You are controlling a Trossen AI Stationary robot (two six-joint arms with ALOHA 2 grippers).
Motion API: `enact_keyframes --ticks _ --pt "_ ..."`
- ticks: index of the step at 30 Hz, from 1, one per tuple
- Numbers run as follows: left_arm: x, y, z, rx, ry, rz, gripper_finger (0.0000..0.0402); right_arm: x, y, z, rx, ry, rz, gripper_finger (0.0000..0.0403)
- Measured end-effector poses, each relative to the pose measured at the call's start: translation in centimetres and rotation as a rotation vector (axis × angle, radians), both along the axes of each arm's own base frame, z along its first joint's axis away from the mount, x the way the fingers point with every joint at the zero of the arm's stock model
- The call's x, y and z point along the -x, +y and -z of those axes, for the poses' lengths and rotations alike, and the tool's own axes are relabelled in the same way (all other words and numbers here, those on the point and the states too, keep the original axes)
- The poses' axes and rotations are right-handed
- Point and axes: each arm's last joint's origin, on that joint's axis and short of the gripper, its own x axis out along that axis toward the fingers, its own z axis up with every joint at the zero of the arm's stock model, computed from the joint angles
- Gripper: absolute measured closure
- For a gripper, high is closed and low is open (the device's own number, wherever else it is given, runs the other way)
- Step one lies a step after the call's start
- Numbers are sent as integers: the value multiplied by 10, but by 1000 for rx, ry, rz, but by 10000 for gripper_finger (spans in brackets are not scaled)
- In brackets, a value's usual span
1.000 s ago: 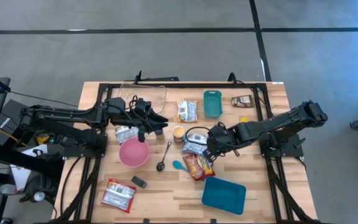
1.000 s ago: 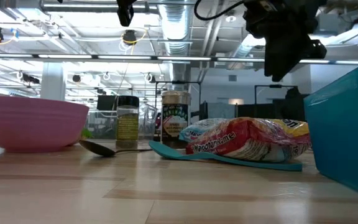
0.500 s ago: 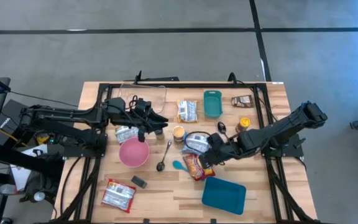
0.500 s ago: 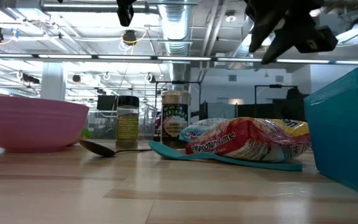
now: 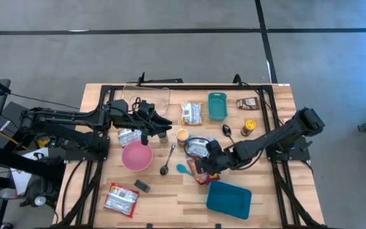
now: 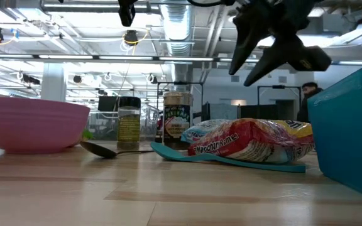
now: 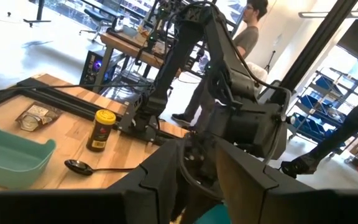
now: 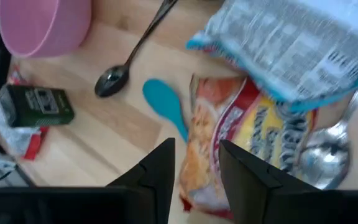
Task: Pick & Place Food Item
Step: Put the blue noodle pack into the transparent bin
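High view: right end effector (image 5: 203, 166), fingers parted and holding nothing, hovers directly over the red-and-yellow snack packet (image 5: 202, 170) lying just beside the teal spoon (image 5: 183, 169), long axis running toward the teal tray (image 5: 229, 199); left arm farther off

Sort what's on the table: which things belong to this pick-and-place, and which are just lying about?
In play: right gripper, open above the red-and-yellow food packet; perhaps the teal tray beside it.

Lying about: pink bowl, teal spoon, metal spoon, spice jar; left gripper waits.

Red-yellow snack bag (image 8: 229, 137) under parted dark fingers (image 8: 160, 168), teal spoon (image 8: 164, 106) beside it, pink bowl (image 8: 42, 25) farther off, metal spoon (image 8: 126, 62) between them
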Motion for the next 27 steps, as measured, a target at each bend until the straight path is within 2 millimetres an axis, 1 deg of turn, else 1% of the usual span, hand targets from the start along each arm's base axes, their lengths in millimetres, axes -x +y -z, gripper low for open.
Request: enact_keyframes --ticks 4,7,9,12,17,27 --pt "0 0 0 0 -1 0 293 -6 -3 0 3 -26 -2 284" --pt "0 0 0 0 0 0 293 -13 -2 3 -3 -64 -44 285" --pt "0 0 0 0 0 0 293 -17 -3 -1 3 -106 -72 285" --pt "0 0 0 0 -1 0 293 -20 -8 -2 45 -110 -123 285" --pt "0 0 0 0 0 0 293 -25 -19 -5 64 -108 -282 285" --pt "0 0 0 0 -1 0 293 -29 -36 -5 176 -86 -612 286"
